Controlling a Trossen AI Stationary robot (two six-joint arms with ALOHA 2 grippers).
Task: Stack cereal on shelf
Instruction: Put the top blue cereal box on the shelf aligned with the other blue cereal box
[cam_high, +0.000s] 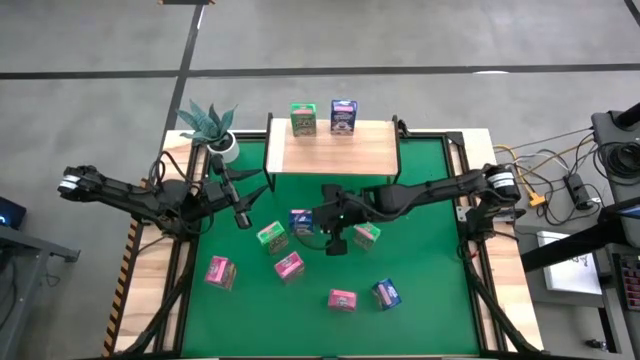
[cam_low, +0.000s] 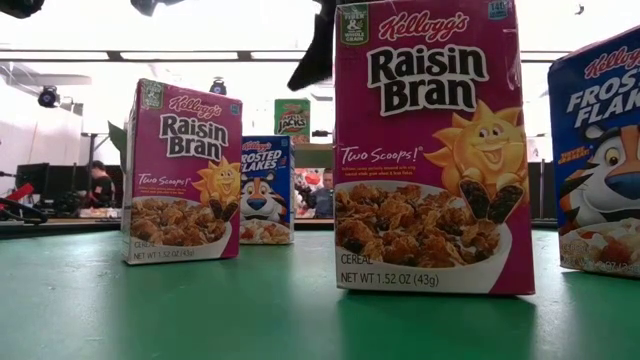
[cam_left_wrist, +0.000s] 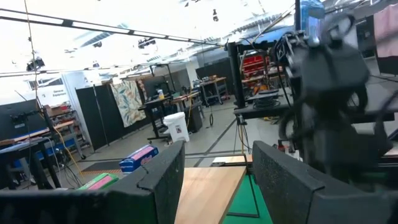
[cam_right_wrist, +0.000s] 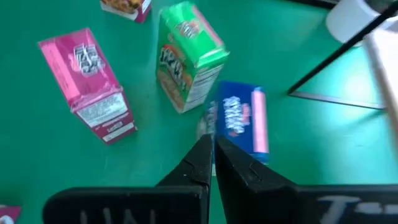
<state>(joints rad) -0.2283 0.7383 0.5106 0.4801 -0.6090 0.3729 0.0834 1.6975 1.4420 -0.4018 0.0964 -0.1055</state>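
Note:
The shelf (cam_high: 332, 150) stands at the table's far edge, with a green cereal box (cam_high: 303, 119) and a blue one (cam_high: 343, 117) upright on its plank. Several more cereal boxes sit on the green table: blue (cam_high: 300, 221), green (cam_high: 271, 236), green (cam_high: 366, 235), pink (cam_high: 288, 265). My right gripper (cam_right_wrist: 210, 146) is shut and slants down over the table. The blue box (cam_right_wrist: 245, 118) lies just ahead of its tips, beside a green box (cam_right_wrist: 186, 56) and a pink box (cam_right_wrist: 87, 81). My left gripper (cam_left_wrist: 217, 180) waits open and empty at the table's left, facing the shelf.
A potted plant (cam_high: 210, 125) stands at the shelf's left end. More boxes sit nearer the front: pink (cam_high: 220, 272), pink (cam_high: 342, 299), blue (cam_high: 386, 293). Bare green table (cam_high: 430, 250) lies at the right. Cables and equipment (cam_high: 570, 185) sit beyond the table's right edge.

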